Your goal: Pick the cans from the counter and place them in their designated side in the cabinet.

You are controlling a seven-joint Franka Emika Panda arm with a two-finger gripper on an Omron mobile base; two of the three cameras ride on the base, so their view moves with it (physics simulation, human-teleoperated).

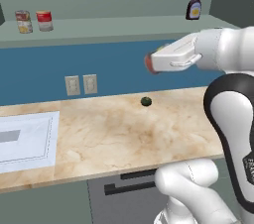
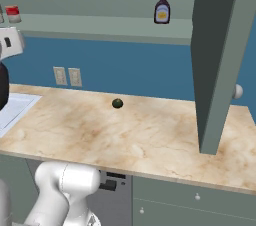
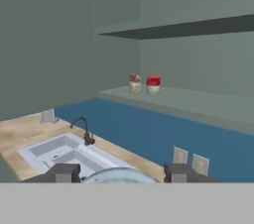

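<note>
My gripper hangs above the counter, pointing left toward the sink side. It is shut on a short can with an orange-red label. In the hand view the can's silvery top sits between the two dark fingertips of the gripper. A red-and-white can stands upright on the ledge's left half, next to a yellow-and-red labelled can.
A dark sauce bottle stands on the ledge's right half. A dark green lump lies on the counter near the blue wall. A sink with a faucet is at the left. An open cabinet door hangs at the right.
</note>
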